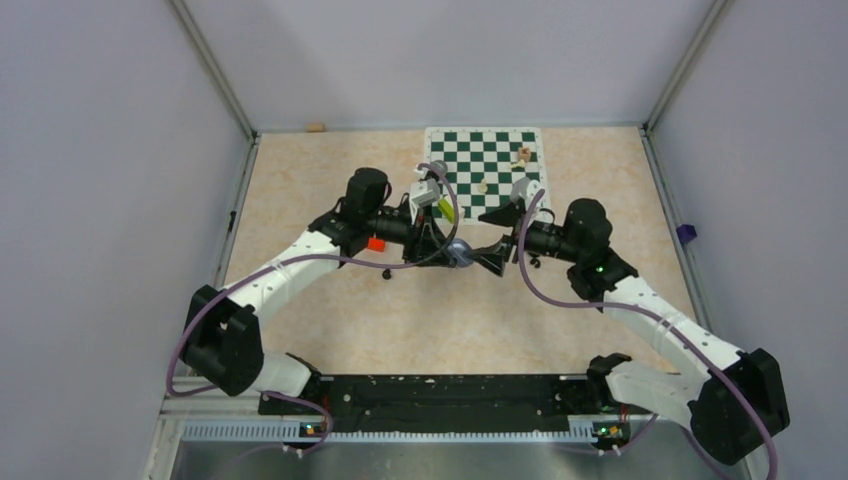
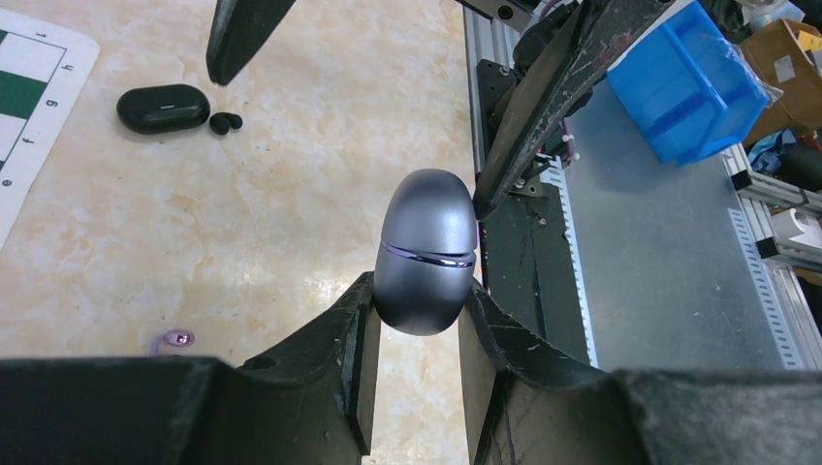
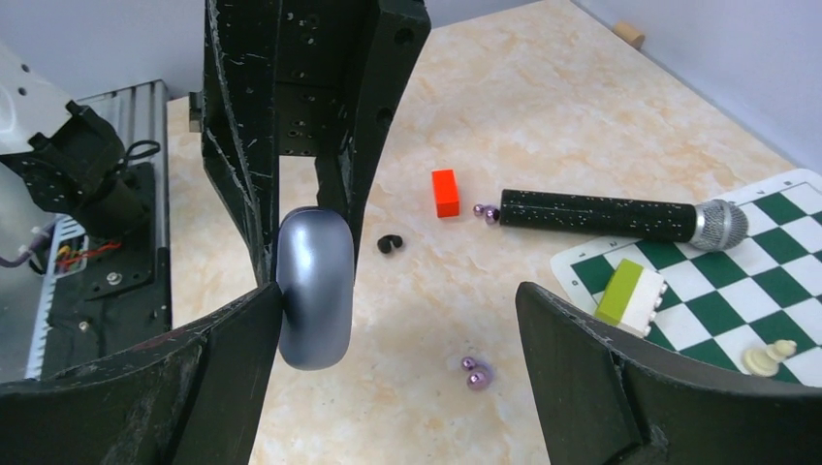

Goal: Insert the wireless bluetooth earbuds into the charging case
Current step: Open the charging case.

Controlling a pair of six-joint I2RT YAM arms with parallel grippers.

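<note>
— What is gripped by the left tool (image 2: pixel 421 288)?

— A grey case (image 2: pixel 426 252) is clamped between its fingers. The lid is shut, and the case is held up above the middle of the bench (image 1: pixel 330 330).

— And the right tool (image 3: pixel 397 320)?

— It is spread wide and nothing is grasped by it. One finger (image 3: pixel 233 339) is laid against the side of the grey case; the other stands well apart from it.

— Where are the buds found?

— None is in the grey case. A black bud (image 3: pixel 390 244) is seen lying on the bench near a red block (image 3: pixel 445 192), under the left tool. A second black bud (image 2: pixel 226 123) is seen just beside a black case (image 2: pixel 163 107), near the chessboard (image 2: pixel 29 116) that is laid at the far edge. A purple bud (image 3: pixel 475 373) is seen alone on the bench below the left tool. A further small purple piece (image 3: pixel 485 211) is seen touching the butt of the microphone (image 3: pixel 601 213).

— Can it be told whether the black case is open?

— It appears closed; more cannot be told.
</note>
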